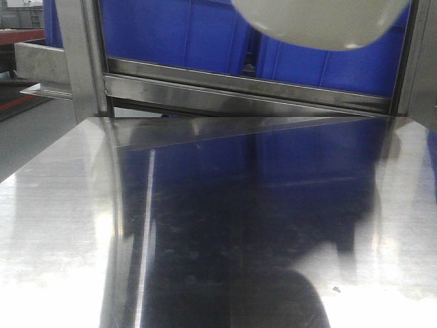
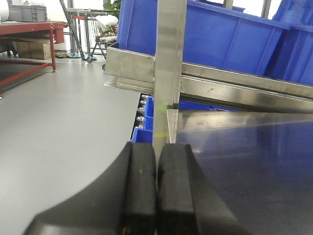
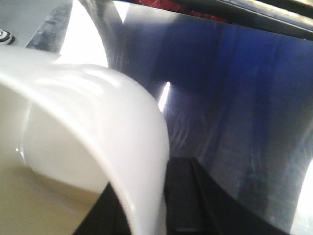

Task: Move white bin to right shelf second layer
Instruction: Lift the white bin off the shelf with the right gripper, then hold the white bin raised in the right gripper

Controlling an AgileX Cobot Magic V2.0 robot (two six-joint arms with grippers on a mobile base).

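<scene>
Front view: white bin [image 1: 321, 20] hanging clear above the steel table [image 1: 61, 225], toward its far right side. Left wrist view: left gripper [image 2: 156, 156] pressed closed on nothing, by the table's left corner. Right wrist view: right gripper [image 3: 146, 205] clamped across the bin's wall, above the table; roller shelf level unseen.

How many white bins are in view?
1. The white bin is at the front view's top, before the blue crates; the right hand grips its wall in the right wrist view. Others may be hidden.
</scene>
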